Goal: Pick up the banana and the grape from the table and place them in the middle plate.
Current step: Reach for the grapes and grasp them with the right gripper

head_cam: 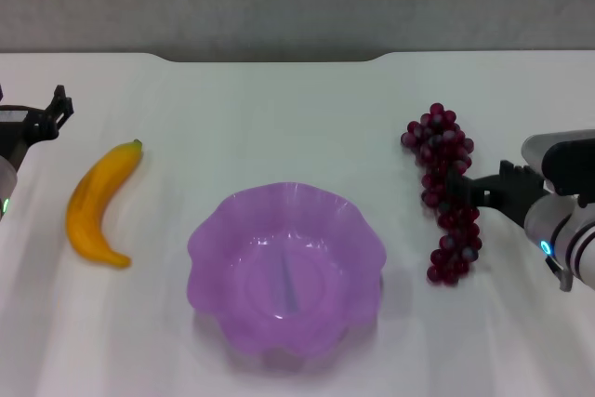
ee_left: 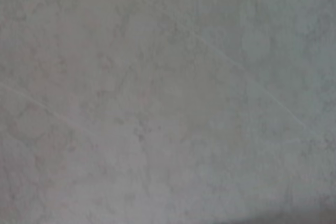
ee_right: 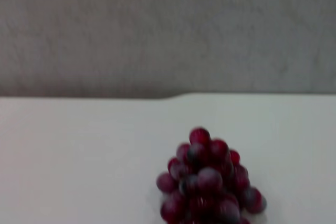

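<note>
The banana [head_cam: 96, 203] lies on the white table [head_cam: 279, 118] at the left, its green stem tip pointing away from me. The middle plate [head_cam: 209, 239], translucent purple with a wavy rim, sits empty at the front centre. The grape bunch [head_cam: 444, 146] lies on the table to the right of the plate and also shows in the right wrist view [ee_right: 210, 187]. My right gripper [head_cam: 462, 188] reaches in from the right and is at the middle of the bunch. My left gripper [head_cam: 61, 104] is open and empty at the far left edge, behind the banana.
The table's far edge [head_cam: 279, 58] meets a grey wall. The left wrist view shows only a plain pale surface [ee_left: 168, 98]. Bare tabletop lies between the banana, the plate and the grapes.
</note>
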You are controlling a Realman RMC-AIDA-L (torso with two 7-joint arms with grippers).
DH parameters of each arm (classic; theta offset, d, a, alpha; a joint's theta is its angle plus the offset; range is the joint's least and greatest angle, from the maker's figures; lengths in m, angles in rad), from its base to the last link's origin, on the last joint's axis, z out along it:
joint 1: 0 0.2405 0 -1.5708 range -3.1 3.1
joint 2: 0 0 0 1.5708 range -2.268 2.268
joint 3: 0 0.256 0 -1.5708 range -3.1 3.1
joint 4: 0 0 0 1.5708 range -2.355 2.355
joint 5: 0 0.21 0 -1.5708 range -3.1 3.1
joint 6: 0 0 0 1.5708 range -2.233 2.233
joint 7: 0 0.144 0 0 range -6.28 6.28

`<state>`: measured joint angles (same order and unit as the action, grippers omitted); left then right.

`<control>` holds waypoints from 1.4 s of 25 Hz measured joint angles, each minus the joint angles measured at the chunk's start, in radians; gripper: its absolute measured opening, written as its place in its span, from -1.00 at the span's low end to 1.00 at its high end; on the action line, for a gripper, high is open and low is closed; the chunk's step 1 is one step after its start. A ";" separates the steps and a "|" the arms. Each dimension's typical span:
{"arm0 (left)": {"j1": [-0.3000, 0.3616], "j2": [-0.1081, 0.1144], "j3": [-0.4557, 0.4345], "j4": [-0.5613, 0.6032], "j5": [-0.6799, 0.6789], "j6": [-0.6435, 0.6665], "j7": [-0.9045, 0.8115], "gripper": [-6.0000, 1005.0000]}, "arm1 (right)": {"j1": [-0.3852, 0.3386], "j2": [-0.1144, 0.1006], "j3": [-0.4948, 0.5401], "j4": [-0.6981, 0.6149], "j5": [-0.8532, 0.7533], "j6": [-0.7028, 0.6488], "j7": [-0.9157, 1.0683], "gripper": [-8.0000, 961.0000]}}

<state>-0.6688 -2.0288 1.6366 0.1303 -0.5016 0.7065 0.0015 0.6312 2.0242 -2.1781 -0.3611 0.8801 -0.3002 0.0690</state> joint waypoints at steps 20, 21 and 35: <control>-0.001 -0.001 0.001 0.000 0.000 0.001 0.000 0.77 | 0.023 0.001 -0.122 -0.005 -0.003 0.106 -0.002 0.79; -0.001 -0.001 0.001 0.000 0.000 0.001 0.000 0.77 | 0.023 0.001 -0.122 -0.005 -0.003 0.106 -0.002 0.79; -0.003 -0.002 0.002 0.000 0.000 0.001 0.000 0.77 | 0.003 0.005 -0.141 -0.004 0.000 0.110 0.015 0.78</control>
<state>-0.6719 -2.0307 1.6382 0.1303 -0.5016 0.7072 0.0014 0.6344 2.0293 -2.3192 -0.3656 0.8806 -0.1902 0.0843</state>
